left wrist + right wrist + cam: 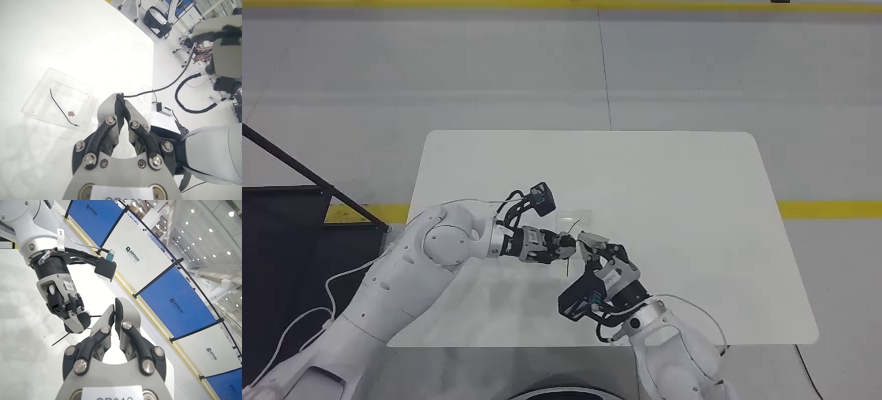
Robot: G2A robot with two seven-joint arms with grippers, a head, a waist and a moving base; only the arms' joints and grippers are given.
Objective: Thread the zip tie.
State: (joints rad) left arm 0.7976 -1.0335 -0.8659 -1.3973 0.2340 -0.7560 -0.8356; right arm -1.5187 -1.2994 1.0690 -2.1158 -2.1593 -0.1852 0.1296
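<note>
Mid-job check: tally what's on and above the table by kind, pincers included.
Zip ties: 2 (held zip tie, tray zip tie)
Clear tray: 1
Brown speck: 1
Pincers: 2 (left pincer, right pincer)
Total: 6

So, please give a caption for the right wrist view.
Over the white table, the left gripper and the right gripper, jaws shut, hold a black zip tie between them.
</note>
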